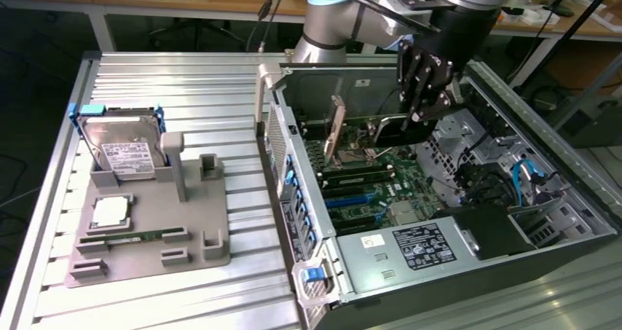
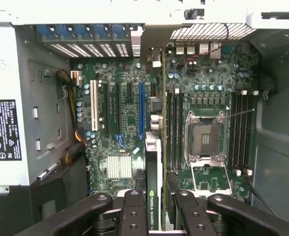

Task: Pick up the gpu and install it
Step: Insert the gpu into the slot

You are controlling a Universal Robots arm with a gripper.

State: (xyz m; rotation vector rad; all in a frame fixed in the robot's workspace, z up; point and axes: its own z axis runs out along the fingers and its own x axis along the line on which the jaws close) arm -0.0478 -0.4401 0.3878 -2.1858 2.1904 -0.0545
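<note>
Gripper clamps gpu inside computer case, above motherboard.

Pictured: my arm, silvery-grey tubing with a pale blue band at the joint and a black cable running along its side. My claw is matt black, its linked fingers studded with round pivot pins and small screw holes.

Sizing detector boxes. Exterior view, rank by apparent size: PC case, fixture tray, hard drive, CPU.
1. Grey metal PC case
2. Grey plastic fixture tray
3. Silver white-labelled hard drive
4. Square silver CPU
</note>
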